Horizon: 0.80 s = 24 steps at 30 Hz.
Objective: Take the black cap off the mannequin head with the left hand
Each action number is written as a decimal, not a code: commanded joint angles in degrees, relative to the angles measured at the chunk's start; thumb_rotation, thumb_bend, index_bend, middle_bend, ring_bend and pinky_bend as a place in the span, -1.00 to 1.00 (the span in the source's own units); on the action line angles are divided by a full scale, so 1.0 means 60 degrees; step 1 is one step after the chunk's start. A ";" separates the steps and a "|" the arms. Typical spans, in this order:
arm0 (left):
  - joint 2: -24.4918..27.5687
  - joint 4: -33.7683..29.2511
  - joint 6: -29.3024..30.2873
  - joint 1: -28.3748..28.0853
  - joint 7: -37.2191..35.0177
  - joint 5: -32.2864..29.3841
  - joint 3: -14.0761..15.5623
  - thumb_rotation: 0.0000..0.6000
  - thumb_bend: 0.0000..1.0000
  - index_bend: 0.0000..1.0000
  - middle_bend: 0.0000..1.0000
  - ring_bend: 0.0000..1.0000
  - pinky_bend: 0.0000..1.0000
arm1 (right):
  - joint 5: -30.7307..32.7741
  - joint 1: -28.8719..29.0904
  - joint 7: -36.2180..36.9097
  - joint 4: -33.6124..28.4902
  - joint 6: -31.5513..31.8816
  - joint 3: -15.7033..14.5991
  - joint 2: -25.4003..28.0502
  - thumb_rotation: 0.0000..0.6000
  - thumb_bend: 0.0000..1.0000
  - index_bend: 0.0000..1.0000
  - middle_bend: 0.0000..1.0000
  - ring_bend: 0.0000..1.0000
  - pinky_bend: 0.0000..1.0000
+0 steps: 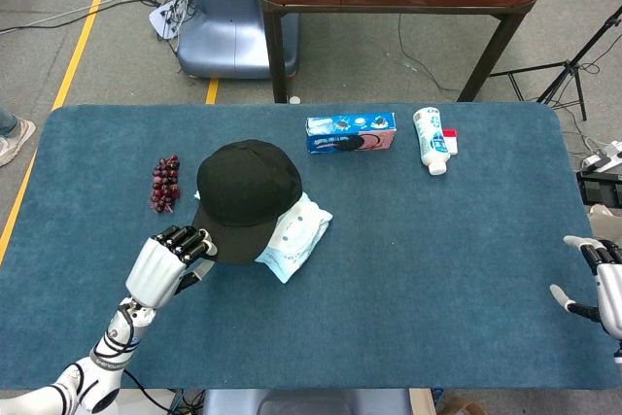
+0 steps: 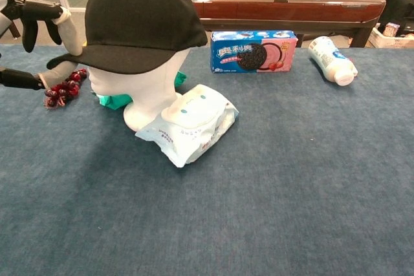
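The black cap [image 1: 248,191] [image 2: 139,17] sits on the white mannequin head [image 2: 152,85] left of the table's middle, its brim pointing toward my left side. My left hand [image 1: 170,259] [image 2: 39,12] is at the brim's tip, one finger on top of the brim and the thumb just under it, pinching it. In the head view the cap hides the mannequin head. My right hand [image 1: 603,284] hovers at the table's far right edge, fingers apart and holding nothing.
A white wipes pack [image 1: 292,235] [image 2: 191,121] leans against the mannequin's base. Dark red grapes [image 1: 165,184] [image 2: 65,88] lie just beyond my left hand. A cookie box [image 1: 351,131] and a white bottle [image 1: 429,140] lie at the back. Something green [image 2: 113,100] sits behind the base.
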 commanded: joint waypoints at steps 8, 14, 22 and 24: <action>0.0664 -0.1031 -0.0262 -0.0045 0.0503 -0.0024 -0.0030 1.00 0.21 0.20 0.11 0.01 0.31 | 0.0010 0.0017 0.0008 0.0010 -0.0046 -0.0003 -0.0003 1.00 -0.57 -0.47 -0.40 -0.56 -0.04; 0.1069 -0.1626 -0.0282 -0.0104 0.0712 -0.0018 -0.0207 1.00 0.23 0.22 0.12 0.01 0.32 | 0.0046 0.0048 -0.0045 0.0023 -0.0109 -0.0004 -0.0029 1.00 -0.58 -0.47 -0.40 -0.56 -0.04; 0.1500 -0.2291 -0.0504 -0.0289 0.0966 -0.0125 -0.0541 1.00 0.24 0.22 0.13 0.01 0.32 | 0.0124 0.0085 -0.0113 0.0030 -0.0189 0.0006 -0.0059 1.00 -0.57 -0.47 -0.40 -0.56 -0.04; 0.1600 -0.2500 -0.0604 -0.0366 0.1075 -0.0103 -0.0604 1.00 0.24 0.23 0.13 0.02 0.32 | 0.0137 0.0096 -0.0115 0.0036 -0.0210 0.0008 -0.0064 1.00 -0.57 -0.47 -0.40 -0.56 -0.04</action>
